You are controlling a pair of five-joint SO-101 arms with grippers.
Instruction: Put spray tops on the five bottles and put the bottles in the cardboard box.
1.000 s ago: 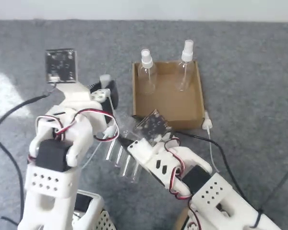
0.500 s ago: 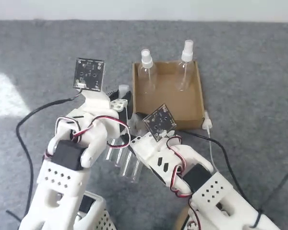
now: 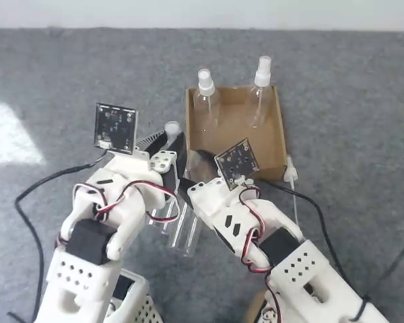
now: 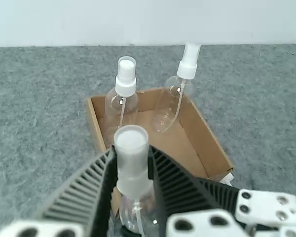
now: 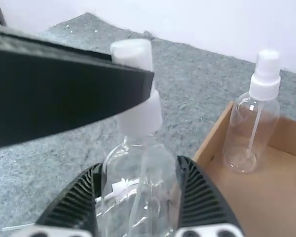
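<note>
**Cloth, card and plastic**

The counter [image 3: 350, 74] wore rough grey cloth. The cardboard box [image 3: 281, 128] at 12 o'clock was matt brown card. The bottle [image 5: 133, 148] was clear glossy plastic, its spray top [image 4: 131, 140] smooth white plastic. The left end effector [image 4: 131, 163] and right end effector [image 5: 138, 170] showed matt black ribbed plastic.

Grey carpet [image 3: 363, 87], white wall [image 3: 202, 13]

L claw [image 4: 132, 159] clamped on spray top [image 4: 131, 142]; R claw [image 5: 139, 170] clamped round bottle [image 5: 130, 153] body below it. Both arms extend from near worktop [image 3: 363, 87] edge, claws meeting mid-worktop.
</note>
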